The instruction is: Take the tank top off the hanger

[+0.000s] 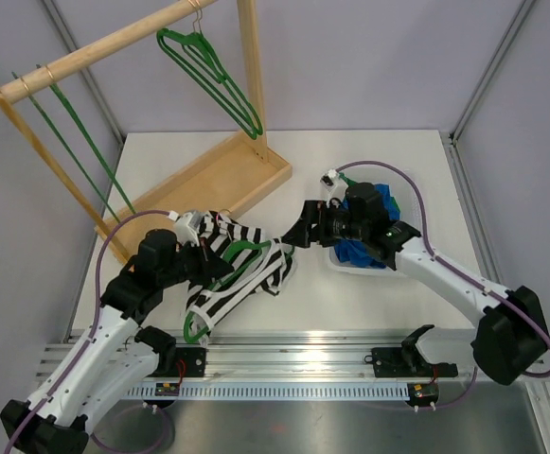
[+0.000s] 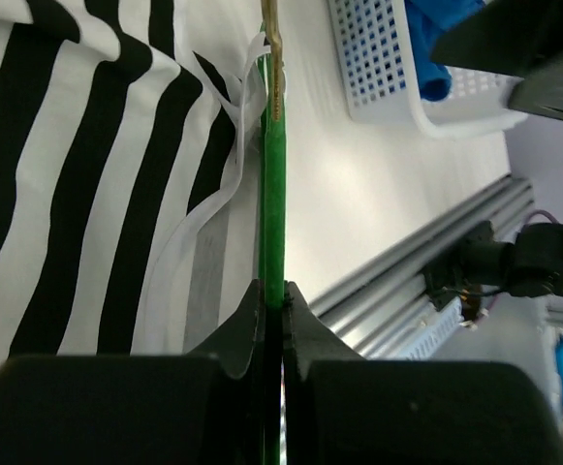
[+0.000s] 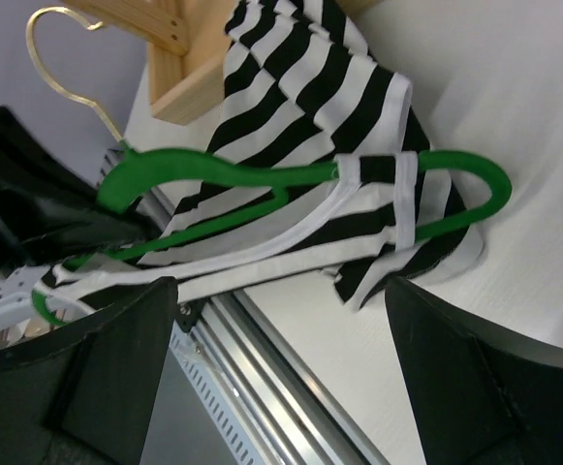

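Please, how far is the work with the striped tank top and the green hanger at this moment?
Done: the green hanger with the tank top is up above the table, and the left gripper is shut on the hanger. In hand: the open right gripper hovers above the garment, holding nothing. Left: the straps loop around the hanger's arms, so the top is not yet pulled off.

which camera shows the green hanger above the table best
The right wrist view: the hanger shows nearly whole, with the tank top strapped over both ends. The top view hides part under fabric and the left arm; the left wrist view gives only an edge in the shut left gripper.
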